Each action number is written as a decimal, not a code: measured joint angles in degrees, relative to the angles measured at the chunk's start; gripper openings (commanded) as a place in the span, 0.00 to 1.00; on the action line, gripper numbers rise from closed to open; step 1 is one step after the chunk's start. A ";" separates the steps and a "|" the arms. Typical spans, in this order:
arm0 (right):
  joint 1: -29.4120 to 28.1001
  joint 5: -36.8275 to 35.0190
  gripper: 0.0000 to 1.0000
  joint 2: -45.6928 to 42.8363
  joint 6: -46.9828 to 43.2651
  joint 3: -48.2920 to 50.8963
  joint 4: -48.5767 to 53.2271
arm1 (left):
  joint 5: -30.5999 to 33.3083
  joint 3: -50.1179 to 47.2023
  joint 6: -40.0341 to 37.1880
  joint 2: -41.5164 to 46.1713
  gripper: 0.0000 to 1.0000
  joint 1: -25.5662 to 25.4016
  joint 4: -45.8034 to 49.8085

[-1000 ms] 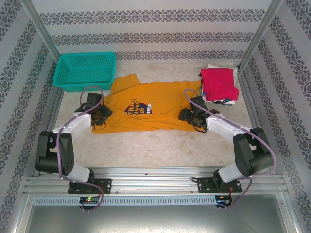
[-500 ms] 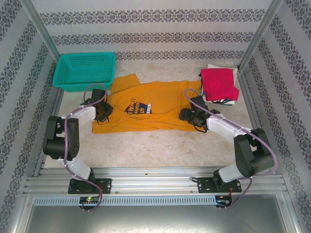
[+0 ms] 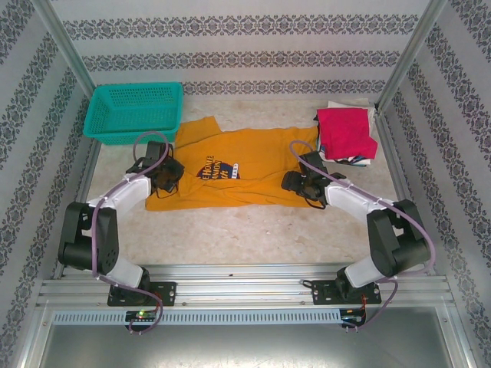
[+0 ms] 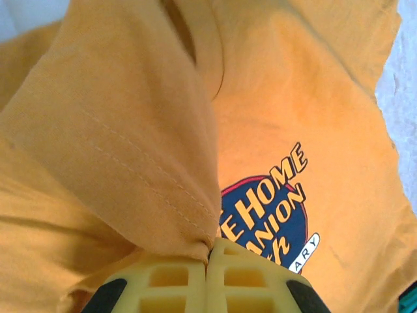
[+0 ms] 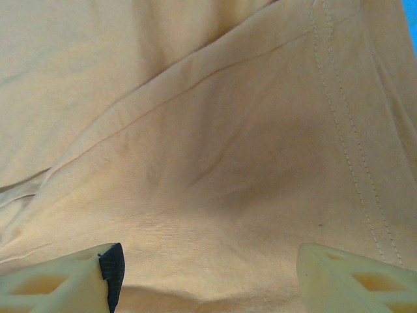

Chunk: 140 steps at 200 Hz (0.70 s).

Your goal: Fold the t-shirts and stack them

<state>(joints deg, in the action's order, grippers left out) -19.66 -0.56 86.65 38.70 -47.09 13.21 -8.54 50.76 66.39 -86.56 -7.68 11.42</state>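
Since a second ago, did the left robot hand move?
Yes. The left gripper edged slightly toward the teal basket and shut on the orange t-shirt.

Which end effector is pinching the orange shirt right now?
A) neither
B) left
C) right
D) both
B: the left end effector is shut on a bunched fold of the orange shirt, while the right end effector stands open over the cloth.
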 measured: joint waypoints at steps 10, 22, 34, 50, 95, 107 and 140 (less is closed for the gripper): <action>0.00 0.02 0.71 0.37 0.02 0.00 -0.13 | -0.09 -1.75 1.97 0.55 0.00 -0.24 -0.79; 0.00 0.07 0.71 0.63 0.02 0.00 -0.28 | -0.26 -3.87 3.87 0.87 0.00 -0.44 -1.33; 0.00 0.20 0.71 0.81 0.02 0.00 -0.52 | -0.28 -5.49 5.22 0.87 0.00 -0.59 -1.62; -0.02 0.44 0.71 0.96 0.02 -0.07 -0.83 | -0.28 -7.17 6.60 0.83 0.12 -0.61 -2.10; -1.27 0.68 0.71 1.05 -0.52 -2.97 -1.03 | -0.39 -10.54 8.20 0.24 0.64 -0.61 -4.09; -2.08 0.74 0.71 1.36 -1.16 -4.50 -1.22 | 0.70 -10.51 7.13 1.29 0.69 -0.63 -3.30; -4.37 1.22 0.71 5.35 -2.43 -9.77 -2.58 | 7.58 -8.96 0.31 10.62 0.77 -0.76 3.21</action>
<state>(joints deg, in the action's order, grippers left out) -24.03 0.67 92.01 36.27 -56.86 10.63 -0.95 41.80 66.70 -75.94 -8.45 14.63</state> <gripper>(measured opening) 0.707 0.742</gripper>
